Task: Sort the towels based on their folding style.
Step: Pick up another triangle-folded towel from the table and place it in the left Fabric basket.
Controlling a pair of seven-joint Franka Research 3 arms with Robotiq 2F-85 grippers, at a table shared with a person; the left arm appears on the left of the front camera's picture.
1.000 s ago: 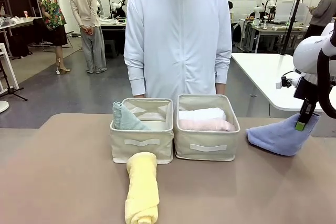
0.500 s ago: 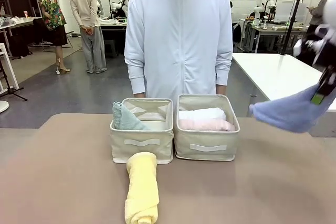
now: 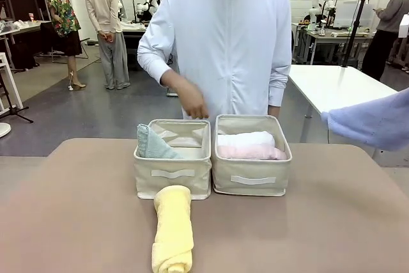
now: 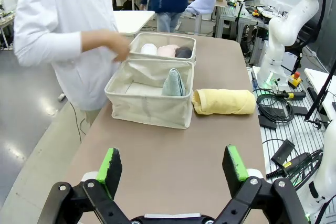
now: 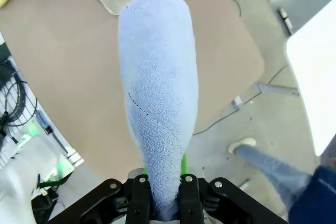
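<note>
Blue cone towel [image 3: 374,126] in the air off the table's [image 3: 77,209] right edge, with the right gripper [image 5: 164,170] pinched tight on its narrow end.

Left gripper [image 4: 172,163] spread wide, nothing between its pads, above bare tabletop. Yellow roll [image 3: 173,228] lies on the table, one end touching the front wall of the left bin [image 3: 172,174]. Green-grey cone [image 3: 152,143] leans in that bin's left corner. The right bin [image 3: 252,180] holds a white roll [image 3: 246,139], a pink roll [image 3: 252,152] and a dark grey roll [image 4: 183,52] side by side. The person's hand [image 3: 192,101] hangs above the left bin's far rim, blurred.
</note>
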